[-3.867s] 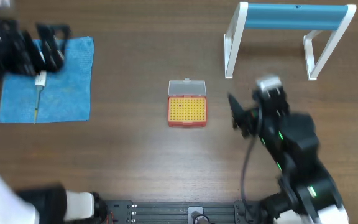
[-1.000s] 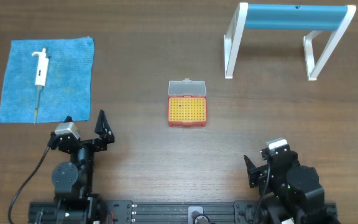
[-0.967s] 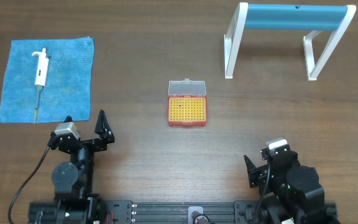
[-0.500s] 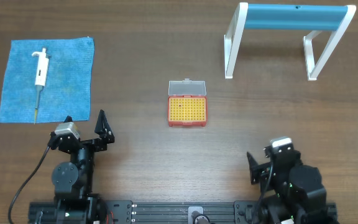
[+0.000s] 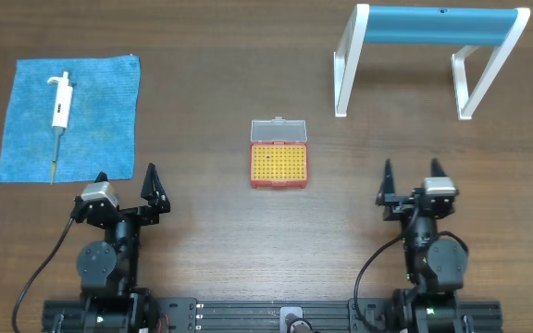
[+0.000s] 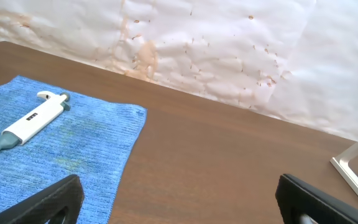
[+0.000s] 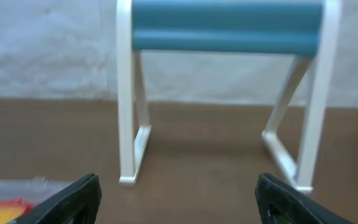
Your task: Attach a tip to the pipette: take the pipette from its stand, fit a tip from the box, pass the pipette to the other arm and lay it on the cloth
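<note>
The tip box (image 5: pixel 278 159) sits open near the middle of the brown surface (image 5: pixel 211 83), its clear lid folded back on the side away from the arms and its orange tray showing rows of tips. Well to the left of the box and slightly farther from the arms lies the blue cloth (image 5: pixel 100 139). The white pipette (image 5: pixel 60 104) rests flat near the middle of the cloth, its thumb end pointing away from the arms and its thin yellowish end pointing toward them.

Well to the right of the box and farther back stands the stand (image 5: pixel 433 28), a blue bar on white legs, with nothing hanging on it.

The left gripper (image 5: pixel 125 176) is nearer the arms than the box and off to its left, just beside the cloth's near right corner. Its fingers are spread wide and hold nothing.

The right gripper (image 5: pixel 410 168) is to the right of the box, a little nearer the arms, and faces the stand. Its fingers are also spread wide and hold nothing.
</note>
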